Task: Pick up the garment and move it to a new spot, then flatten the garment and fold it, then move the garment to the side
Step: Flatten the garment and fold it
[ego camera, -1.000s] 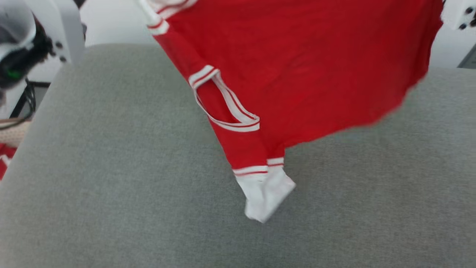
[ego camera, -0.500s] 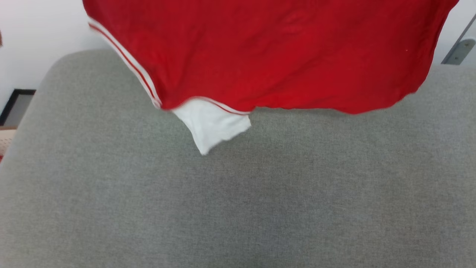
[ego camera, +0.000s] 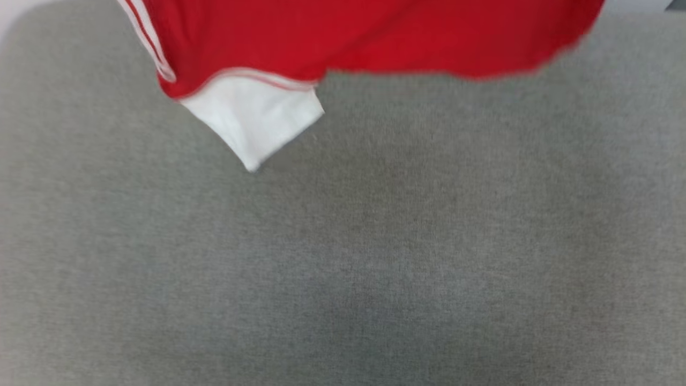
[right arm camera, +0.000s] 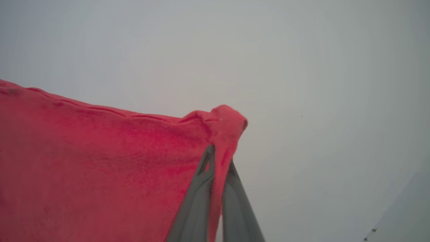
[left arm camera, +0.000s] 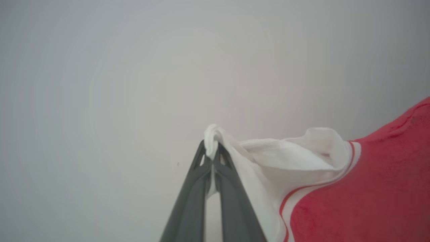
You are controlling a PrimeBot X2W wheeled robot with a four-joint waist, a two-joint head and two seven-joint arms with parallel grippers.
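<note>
Red jersey cloth of the garment (ego camera: 375, 32) spans the top of the head view, held up and spread wide, with its lower edge hanging over a grey fabric-covered surface (ego camera: 343, 257). A white sleeve (ego camera: 252, 115) droops from the lower left of the red panel to a point. Whether that point touches the grey surface cannot be told. Red-and-white striped trim (ego camera: 147, 43) runs down the left edge of the cloth. The lower right edge of the red panel is blurred in this view.

In the left wrist view, the left gripper (left arm camera: 211, 151) is clenched on a white fold of the garment. The two dark fingers meet at their tips, and a small bunch of white cloth stands above them. From that pinch the white fabric runs to the right, past a red-and-white stripe, into the red body (left arm camera: 362, 201).

In the right wrist view, the right gripper (right arm camera: 220, 158) is likewise clamped on the garment, here at a red corner. A knob of red cloth rises above the closed fingertips, and the stitched red edge (right arm camera: 100, 109) stretches away to the left.

Behind both grippers lies a plain pale wall (left arm camera: 100, 84).
</note>
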